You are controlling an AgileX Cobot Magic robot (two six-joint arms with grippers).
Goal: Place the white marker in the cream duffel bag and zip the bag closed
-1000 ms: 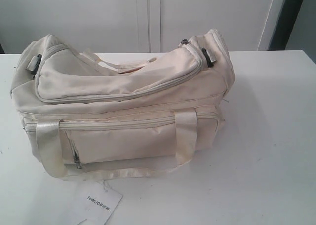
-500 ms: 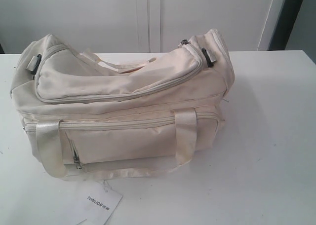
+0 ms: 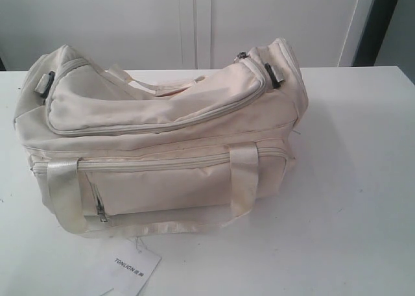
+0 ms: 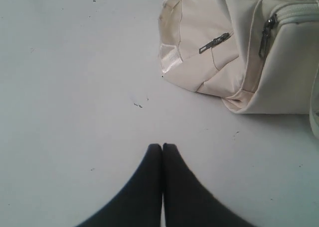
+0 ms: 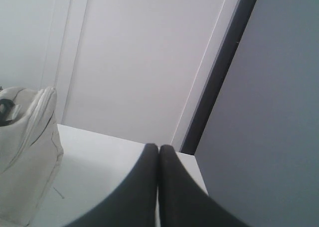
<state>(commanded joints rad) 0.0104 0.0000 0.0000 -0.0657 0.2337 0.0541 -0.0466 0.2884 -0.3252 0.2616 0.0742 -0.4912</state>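
Ahead of the left gripper spreads the white table, bare and lightly speckled between the fingertips and the cream duffel bag. Past the right gripper the table's far edge meets a white panelled wall and a dark upright strip.

The bag is the biggest thing on the table. From the left fingers it lies farther out and off to one side, well apart from them, with one end turned their way. From the right fingers it also sits out ahead and to one side, only its end showing, apart from them. It rests on its base, long side toward the exterior camera. Its top flap lies down, and the zip line around it looks closed along the side that shows. The white marker is not visible in any view; whether it is inside cannot be told.

A satin front handle droops over the front pocket. A white paper tag printed TONLION lies on the table just beside the bag's lower front edge.

Both grippers have their dark fingers pressed together tip to tip, with nothing between them.

A black strap ring sits at the bag's end nearer the right fingers. Two small metal zip pulls hang on the end facing the left fingers.
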